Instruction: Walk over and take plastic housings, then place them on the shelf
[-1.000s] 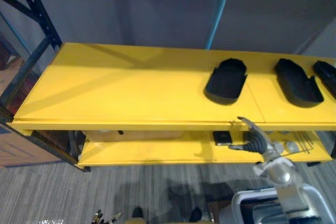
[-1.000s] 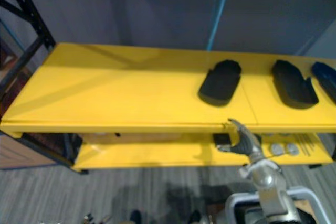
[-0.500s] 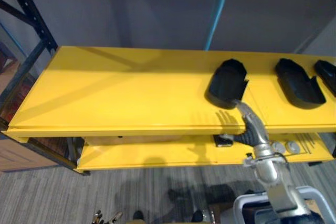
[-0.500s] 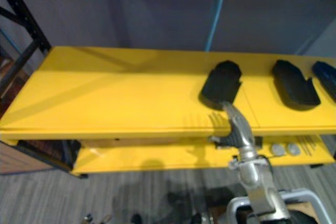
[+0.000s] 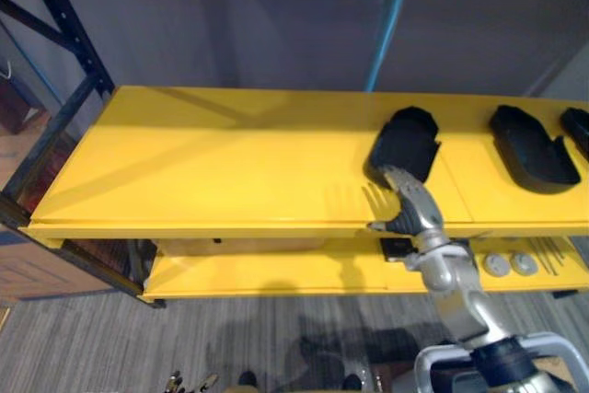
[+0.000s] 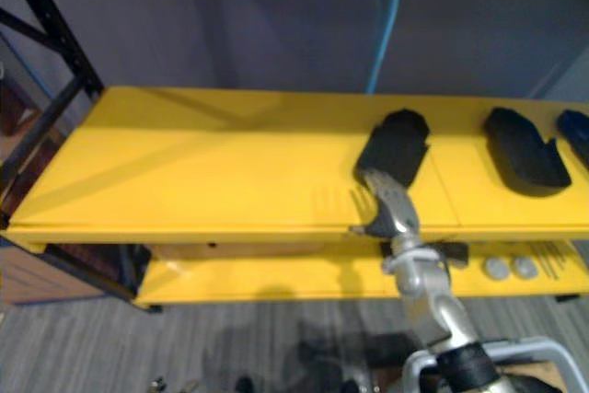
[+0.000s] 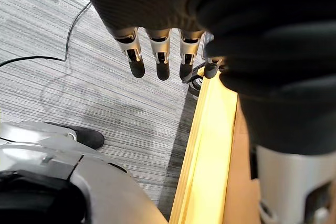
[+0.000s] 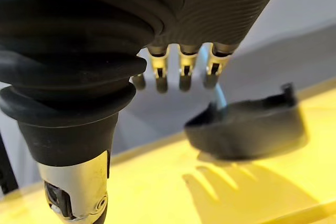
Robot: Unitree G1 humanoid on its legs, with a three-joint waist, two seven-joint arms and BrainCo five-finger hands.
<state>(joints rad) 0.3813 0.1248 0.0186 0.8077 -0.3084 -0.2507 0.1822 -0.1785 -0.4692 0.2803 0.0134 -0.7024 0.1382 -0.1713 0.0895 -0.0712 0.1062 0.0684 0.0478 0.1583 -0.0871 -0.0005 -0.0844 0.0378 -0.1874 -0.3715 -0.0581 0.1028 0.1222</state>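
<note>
A: Where is the right hand (image 5: 406,208) now, and is it holding something?

B: It is raised over the near edge of the yellow shelf (image 5: 212,163), at the top board. Its fingers are straight and spread a little, with the thumb out to the left. Nothing is in it.

A: And the plastic housings?

B: Three black ones lie on the top board, toward the right. The nearest housing (image 5: 405,143) is just beyond the fingertips, on the far side of the hand. A second housing (image 5: 526,144) lies farther right, well apart from the hand, and a third housing (image 5: 578,124) is at the right edge of the view.

A: Does the hand touch the nearest one?

B: In the head views the fingertips reach up to its near rim, so I cannot say it from there. In the right wrist view the housing sits past the fingers and they seem apart from it.

A: How does it lie?

B: It lies flat with the open side up. Its long axis runs from near to far, almost in line with the fingers, and the far end leans a little to the right.

A: What about the left hand (image 7: 157,56)?

B: It hangs low over the grey floor (image 7: 79,77), fingers relaxed and empty. I judge that the right hand is the much nearer one, and that any move on this housing goes straight forward, away from the robot
</note>
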